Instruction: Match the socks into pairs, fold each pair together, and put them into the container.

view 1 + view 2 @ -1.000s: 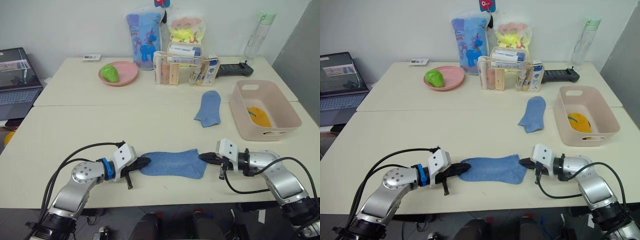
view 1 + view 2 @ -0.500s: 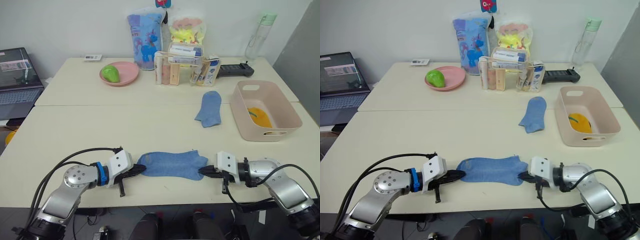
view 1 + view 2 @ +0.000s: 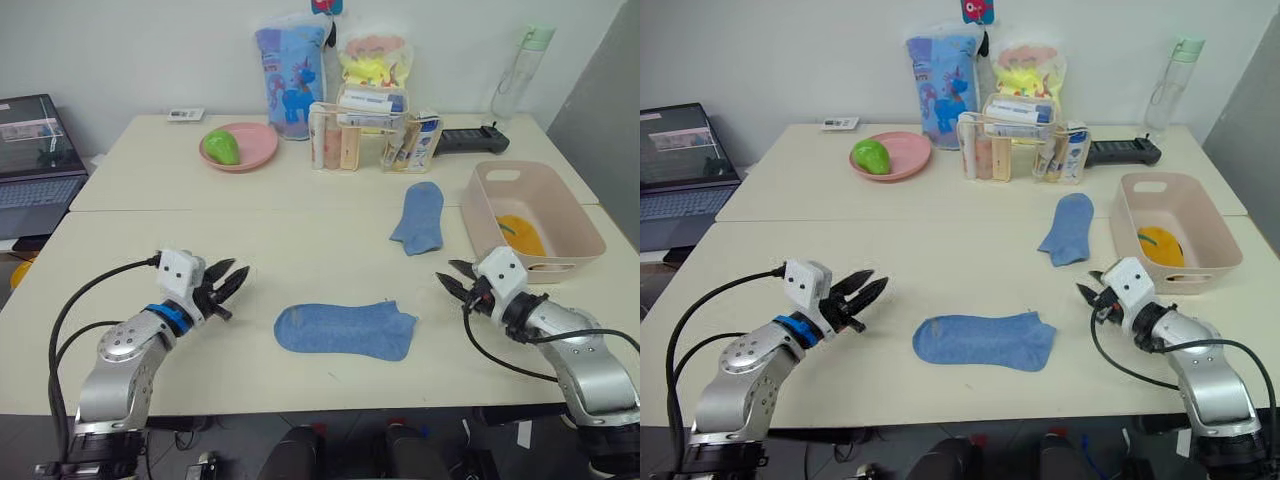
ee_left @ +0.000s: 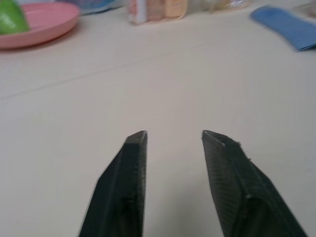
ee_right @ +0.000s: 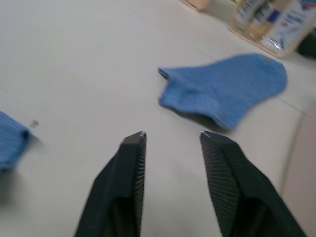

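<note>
One light blue sock (image 3: 345, 330) lies flat near the table's front edge, midway between my two grippers and touched by neither. My left gripper (image 3: 240, 268) hovers open to its left, a hand-width away. On the other side, my right gripper (image 3: 448, 272) is open too, with nothing between its fingers (image 5: 131, 177). The second light blue sock (image 3: 418, 217) rests farther back, beside the container (image 3: 515, 270); the right wrist view shows this sock (image 5: 227, 91) ahead of the fingers. A mustard yellow sock (image 3: 518, 235) lies inside the pale pink container.
A round pink plate (image 3: 250, 150) with a green fruit (image 3: 220, 147) sits at the back left. A clear organizer box (image 3: 365, 135), bags, a bottle (image 3: 515, 70) and a black device (image 3: 470, 138) line the back. A laptop (image 3: 30, 160) stands off the table's left.
Both grippers have let go of the ends of the near light blue sock, opened, and drawn outward and away from it. The sock now lies flat by itself.
</note>
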Controlling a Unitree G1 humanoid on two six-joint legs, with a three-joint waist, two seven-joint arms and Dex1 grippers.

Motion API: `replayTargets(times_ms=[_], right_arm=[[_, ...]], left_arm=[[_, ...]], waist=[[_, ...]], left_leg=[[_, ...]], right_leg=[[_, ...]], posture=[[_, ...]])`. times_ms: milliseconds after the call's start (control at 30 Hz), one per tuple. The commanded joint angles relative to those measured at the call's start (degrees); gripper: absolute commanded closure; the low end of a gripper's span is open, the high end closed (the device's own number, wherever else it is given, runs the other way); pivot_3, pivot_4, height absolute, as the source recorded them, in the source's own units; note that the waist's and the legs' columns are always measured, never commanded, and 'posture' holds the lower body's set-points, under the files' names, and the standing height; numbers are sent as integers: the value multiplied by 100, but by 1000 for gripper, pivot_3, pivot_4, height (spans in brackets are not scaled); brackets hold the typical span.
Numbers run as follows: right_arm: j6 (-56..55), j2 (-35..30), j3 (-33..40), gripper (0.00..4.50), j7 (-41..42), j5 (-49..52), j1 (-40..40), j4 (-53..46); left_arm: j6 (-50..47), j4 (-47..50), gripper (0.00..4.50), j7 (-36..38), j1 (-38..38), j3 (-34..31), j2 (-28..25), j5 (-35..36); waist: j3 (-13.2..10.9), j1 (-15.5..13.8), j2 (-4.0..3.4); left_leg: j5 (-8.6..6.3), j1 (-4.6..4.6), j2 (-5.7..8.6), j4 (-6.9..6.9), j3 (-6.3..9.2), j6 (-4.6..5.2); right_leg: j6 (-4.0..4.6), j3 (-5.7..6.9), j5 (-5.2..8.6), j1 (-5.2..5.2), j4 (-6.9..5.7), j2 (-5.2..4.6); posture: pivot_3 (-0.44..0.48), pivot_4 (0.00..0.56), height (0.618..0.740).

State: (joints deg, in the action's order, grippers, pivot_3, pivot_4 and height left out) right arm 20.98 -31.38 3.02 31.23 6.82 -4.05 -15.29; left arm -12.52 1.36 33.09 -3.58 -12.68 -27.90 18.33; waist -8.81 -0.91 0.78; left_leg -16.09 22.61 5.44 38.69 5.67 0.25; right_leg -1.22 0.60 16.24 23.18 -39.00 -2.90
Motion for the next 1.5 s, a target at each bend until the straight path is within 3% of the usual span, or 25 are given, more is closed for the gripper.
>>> replayTargets(times_ms=[33, 167, 200, 433, 667, 867, 1033, 1167, 1500], right_arm=[[-331, 151, -59, 1499, -362, -296, 84, -11], [-387, 205, -49, 45, -482, -419, 140, 71], [-406, 202, -59, 0, -489, -441, 138, 93], [-542, 139, -269, 0, -287, -504, -136, 372], [-621, 56, -833, 0, 153, -821, -1581, 1530], [-617, 519, -1176, 0, 215, -955, -2783, 2813], [-503, 745, -1252, 0, 226, -1060, -3270, 3494], [123, 871, -1114, 947, 260, -857, -3459, 3755], [102, 910, -1150, 4470, 396, -874, -3699, 4118]], left_arm=[[385, -152, 1620, -365, 14, -82, 157, -256], [402, -151, 266, -291, 36, -118, 119, -233], [407, -159, 17, -272, 37, -128, 99, -224], [206, 123, 17, 145, -86, 7, -138, -46], [-1177, 1678, 17, 1257, -1030, 895, -636, 827], [-1510, 1912, 17, 1236, -1390, 1219, -542, 915], [-1400, 1911, 17, 1117, -1414, 1133, -477, 803], [-1501, 2151, 0, 1031, -1246, 1042, -462, 927], [-1490, 2232, 0, 909, -1154, 1071, -427, 898]], waist=[[0, -1, 0], [0, -1, 0], [0, 0, 0], [0, 19, 0], [-2, 75, 3], [-2, 169, -1], [-3, 207, -1], [-2, 195, 0], [-2, 190, -1]], left_leg=[[0, 0, 0, 1, 0, 0], [0, -1, 0, 3, 1, 0], [0, -1, 0, 3, 1, 0], [0, -2, -1, 2, 0, 0], [1, 0, 0, 6, -1, 0], [2, -2, -5, -7, -5, -2], [4, 1, -3, -5, -2, -5], [4, 2, -2, -1, 0, -5], [3, 0, -2, 2, -1, -5]], right_leg=[[0, 0, 0, 0, -1, 0], [0, 0, 0, -2, -3, 0], [0, 0, 0, -3, -3, 0], [0, 0, 0, -2, -3, 1], [1, 1, -1, -3, -6, 1], [1, -2, -1, 3, -1, 5], [2, -2, -1, 4, -3, 5], [2, -1, -1, 3, -1, 4], [2, -2, -1, 1, -4, 4]], posture=[[0, 150, 740], [0, 150, 740], [0, 150, 740], [0, 150, 740], [0, 150, 740], [0, 150, 740], [0, 150, 740], [0, 150, 740], [0, 150, 740]])
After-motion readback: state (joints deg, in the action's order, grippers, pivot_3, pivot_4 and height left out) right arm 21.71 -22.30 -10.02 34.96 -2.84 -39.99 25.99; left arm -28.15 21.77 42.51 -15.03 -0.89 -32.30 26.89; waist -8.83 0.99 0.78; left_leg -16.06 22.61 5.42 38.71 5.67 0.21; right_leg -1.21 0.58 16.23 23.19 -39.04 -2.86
